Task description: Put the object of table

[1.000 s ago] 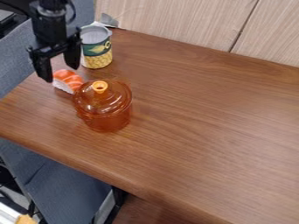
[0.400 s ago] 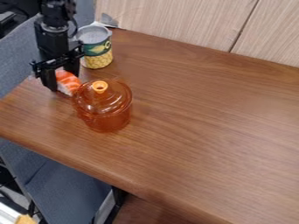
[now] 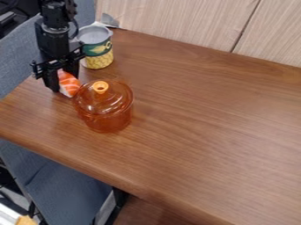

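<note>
At the table's upper left, the black gripper (image 3: 63, 81) hangs low with its fingers closed around the toy sushi (image 3: 68, 84), one on either side. The sushi is orange with pale stripes over a white base, and the left finger and palm hide part of it. It is down at the level of the brown wooden table (image 3: 200, 127), close beside the orange transparent jar; whether they touch I cannot tell.
The orange lidded jar (image 3: 104, 110) stands just right of and in front of the gripper. A corn can (image 3: 97, 48) stands right behind it. A wood-panelled wall (image 3: 176, 19) borders the table's back edge.
The gripper has come down over the sushi and its fingers have drawn together on it. The sushi has turned a little. The jar and can have not moved.
</note>
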Controlling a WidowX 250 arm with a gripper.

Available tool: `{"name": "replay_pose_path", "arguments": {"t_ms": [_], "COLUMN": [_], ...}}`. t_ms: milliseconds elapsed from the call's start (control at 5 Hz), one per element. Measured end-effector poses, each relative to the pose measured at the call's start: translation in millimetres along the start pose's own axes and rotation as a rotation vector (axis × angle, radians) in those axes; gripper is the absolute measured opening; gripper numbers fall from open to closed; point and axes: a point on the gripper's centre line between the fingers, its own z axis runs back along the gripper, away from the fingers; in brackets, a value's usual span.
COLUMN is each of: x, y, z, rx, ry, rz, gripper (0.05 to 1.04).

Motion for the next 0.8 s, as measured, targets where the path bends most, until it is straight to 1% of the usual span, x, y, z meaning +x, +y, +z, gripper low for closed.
{"name": "replay_pose_path", "arguments": {"t_ms": [200, 400, 600, 800], "x": [0.9, 9.2, 7.2, -8.1], "y": [-0.8, -1.4, -2.8, -13.7], "z": [4.5, 38.8, 64.5, 96.7], "rx": [-0.031, -0.137, -0.193, -0.283], "ry": [0.015, -0.02, -0.013, -0.032], "rz": [-0.037, -0.036, -0.099, -0.246], "gripper": [0.589, 0.589, 0.589, 0.589]}}
